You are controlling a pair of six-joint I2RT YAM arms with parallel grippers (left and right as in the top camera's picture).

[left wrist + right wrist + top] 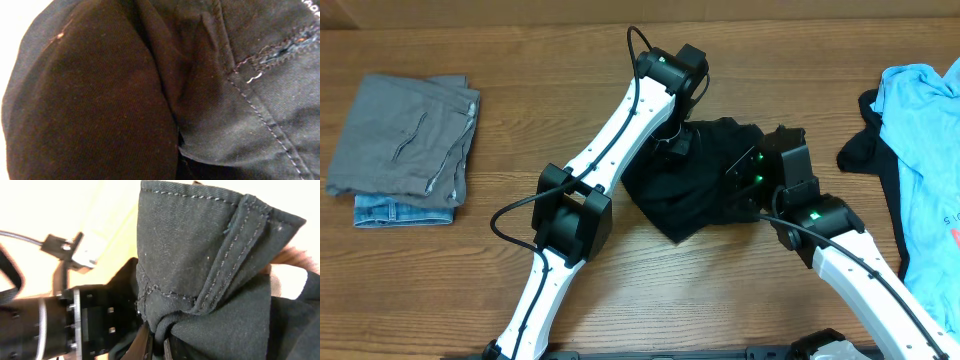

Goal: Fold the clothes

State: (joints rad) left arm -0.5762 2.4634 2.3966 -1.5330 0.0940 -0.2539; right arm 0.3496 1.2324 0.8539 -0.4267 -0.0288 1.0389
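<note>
Cloth: black trousers (705,195), bunched in a heap at the middle of the table (520,60), between the two arms.
Feel: soft, limp and probably light, thicker only along the stitched seams (220,270). It will likely sag and slip unless taken by a hem or seam corner, one corner per arm.
Left gripper (672,148): at the heap's upper-left edge. Its fingers are hidden by cloth over the wrist camera — closed, most likely on the trousers.
Right gripper (156,349): fingers pressed together, pinching a gathered fold of the trousers.
Other clothes: a folded grey piece (405,135) lies on a denim piece (400,212) at the left; a light blue T-shirt (925,150) is spread at the right edge.
Containers: none in view — every garment lies straight on the table.
</note>
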